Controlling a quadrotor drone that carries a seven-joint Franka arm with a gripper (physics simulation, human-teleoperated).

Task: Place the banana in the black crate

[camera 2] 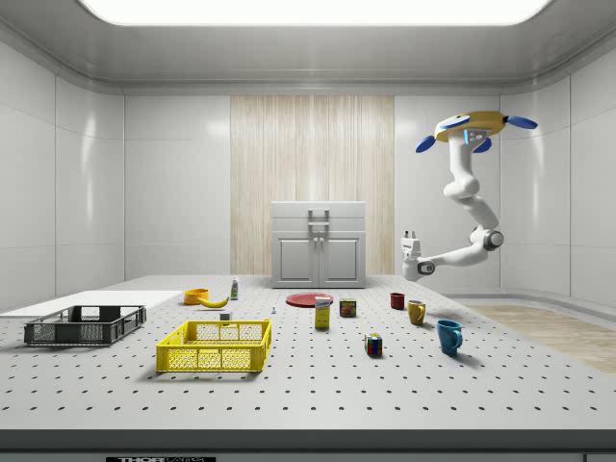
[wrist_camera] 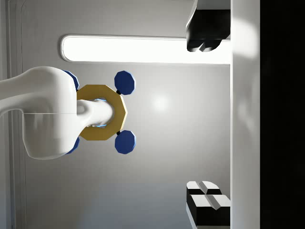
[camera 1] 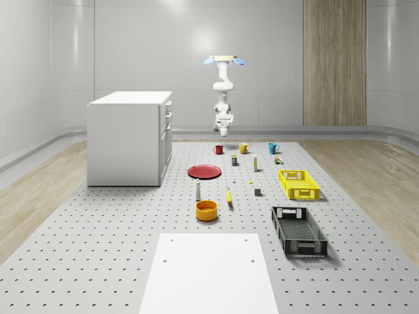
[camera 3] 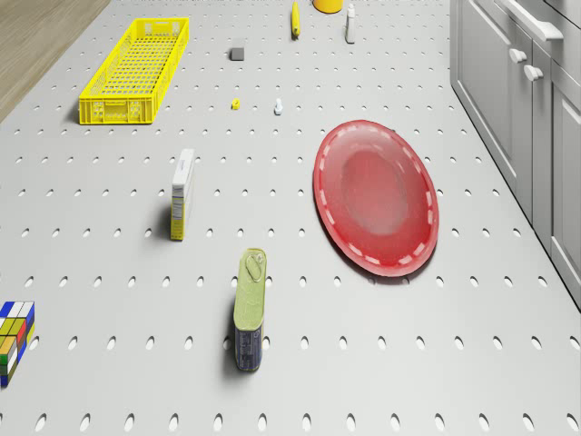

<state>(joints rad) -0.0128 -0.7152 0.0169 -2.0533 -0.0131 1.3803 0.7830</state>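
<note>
The yellow banana (camera 1: 229, 196) lies on the perforated table beside the orange bowl (camera 1: 206, 209); it also shows as the banana (camera 2: 214, 301) in the side view and the banana (camera 3: 295, 18) in the drone view. The black crate (camera 1: 298, 230) stands empty near the table's front right, seen as the black crate (camera 2: 85, 324) at the side view's left. The drone (camera 1: 222, 60) hovers high over the table's far end, above the mugs. Its arm hangs down and folds, so the gripper (camera 2: 411, 236) points upward, far from the banana. In the wrist view the gripper (wrist_camera: 207, 119) is open and holds nothing, with the fingers (wrist_camera: 205, 33) wide apart.
A yellow crate (camera 1: 298, 184) sits behind the black one. A red plate (camera 1: 205, 171), a white bottle (camera 1: 198, 190), a tin can (camera 3: 251, 309), a small box (camera 3: 182, 193) and three mugs (camera 1: 243, 148) dot the table. A white cabinet (camera 1: 129, 137) stands at the left.
</note>
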